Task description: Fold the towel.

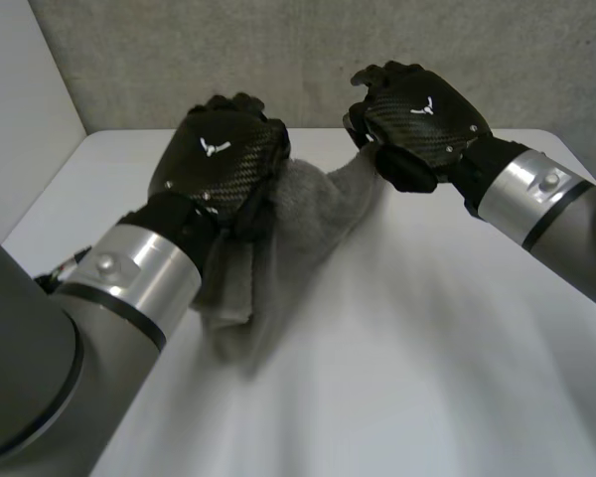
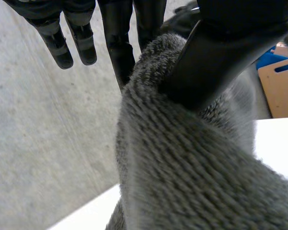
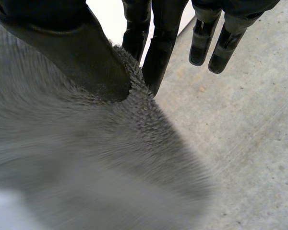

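Note:
A grey towel (image 1: 308,214) is held up off the white table (image 1: 427,378) between both hands, sagging in the middle with its lower part hanging down to the table under my left forearm. My left hand (image 1: 219,159) pinches one top corner of the towel (image 2: 192,158) between thumb (image 2: 211,62) and fingers (image 2: 117,43). My right hand (image 1: 417,114) pinches the other top corner; in its wrist view the thumb (image 3: 81,52) presses the towel (image 3: 101,158) against the fingers (image 3: 158,48).
A grey concrete wall (image 1: 308,50) rises behind the table's far edge. A white wall (image 1: 10,99) stands at the left. Beyond the table in the left wrist view sit a wooden board (image 2: 281,86) and something blue (image 2: 269,57).

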You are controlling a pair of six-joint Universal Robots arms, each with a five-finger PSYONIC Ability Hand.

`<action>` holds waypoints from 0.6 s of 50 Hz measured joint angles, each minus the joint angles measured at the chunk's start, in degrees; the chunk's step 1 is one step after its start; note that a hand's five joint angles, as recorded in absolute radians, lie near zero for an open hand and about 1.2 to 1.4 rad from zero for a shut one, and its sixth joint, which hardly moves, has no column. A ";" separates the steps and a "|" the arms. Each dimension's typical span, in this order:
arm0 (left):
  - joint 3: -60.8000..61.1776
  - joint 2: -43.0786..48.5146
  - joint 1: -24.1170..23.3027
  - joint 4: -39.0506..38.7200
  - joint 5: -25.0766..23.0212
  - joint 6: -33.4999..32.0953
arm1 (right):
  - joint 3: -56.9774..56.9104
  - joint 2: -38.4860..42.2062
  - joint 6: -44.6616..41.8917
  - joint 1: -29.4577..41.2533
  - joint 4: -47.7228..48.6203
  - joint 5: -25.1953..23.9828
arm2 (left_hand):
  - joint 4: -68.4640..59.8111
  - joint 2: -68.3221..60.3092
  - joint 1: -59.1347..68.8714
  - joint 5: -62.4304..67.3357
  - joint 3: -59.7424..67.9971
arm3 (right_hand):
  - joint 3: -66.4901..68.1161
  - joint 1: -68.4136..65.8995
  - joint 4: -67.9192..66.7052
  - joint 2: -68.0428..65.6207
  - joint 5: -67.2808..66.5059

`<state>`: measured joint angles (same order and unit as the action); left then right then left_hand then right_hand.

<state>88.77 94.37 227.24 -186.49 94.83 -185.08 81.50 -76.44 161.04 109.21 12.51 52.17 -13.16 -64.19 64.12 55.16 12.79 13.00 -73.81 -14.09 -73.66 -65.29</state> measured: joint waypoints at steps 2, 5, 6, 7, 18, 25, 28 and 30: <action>-0.46 0.10 -1.13 0.82 1.00 1.69 | -1.85 1.32 -0.75 0.01 -0.15 0.14 | 0.00 2.78 -3.07 -3.33 0.00 | 0.00 -0.01 0.00 0.00 0.00; -2.15 1.05 -2.48 1.64 1.86 5.01 | -4.71 3.76 -1.63 0.02 -0.01 0.28 | 0.00 10.18 -9.97 -10.82 0.00 | 0.00 -0.02 0.00 0.00 0.00; -3.32 2.04 -2.96 1.90 2.02 6.78 | -5.90 4.94 -2.13 0.03 0.16 0.35 | 0.00 12.04 -11.87 -12.79 0.00 | 0.00 -0.03 0.00 0.00 0.00; -4.71 3.34 -3.36 2.05 2.07 8.47 | -7.12 6.27 -2.89 0.05 0.42 0.50 | 0.00 13.92 -13.74 -14.81 0.00 | 0.00 0.05 0.00 0.08 0.11; -14.21 16.19 -4.91 5.29 1.04 16.84 | -7.35 10.30 -12.21 1.63 2.36 7.93 | 0.00 50.44 -50.47 -52.17 0.00 | 0.00 47.98 0.00 47.53 51.67; -11.68 15.87 -0.39 6.57 0.80 16.50 | -1.16 3.92 -11.69 1.66 1.84 14.82 | 0.00 50.44 -50.49 -52.23 0.00 | 0.00 60.91 0.00 60.40 61.89; -10.23 14.19 2.28 6.97 0.70 16.27 | 1.11 1.31 -10.93 1.51 1.01 17.17 | 0.00 50.44 -50.49 -52.23 0.00 | 0.00 60.95 0.00 60.40 61.90; -9.10 12.50 4.13 7.45 0.46 16.12 | 3.16 -0.97 -10.40 1.41 -0.25 18.96 | 0.00 50.44 -50.49 -52.24 0.00 | 0.00 60.96 0.00 60.40 61.89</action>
<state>79.67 106.88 231.37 -179.04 95.29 -168.97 84.65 -77.41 150.64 110.62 12.25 71.13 -13.16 -13.74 13.63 2.93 12.79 13.00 -12.85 -14.09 -13.26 -3.41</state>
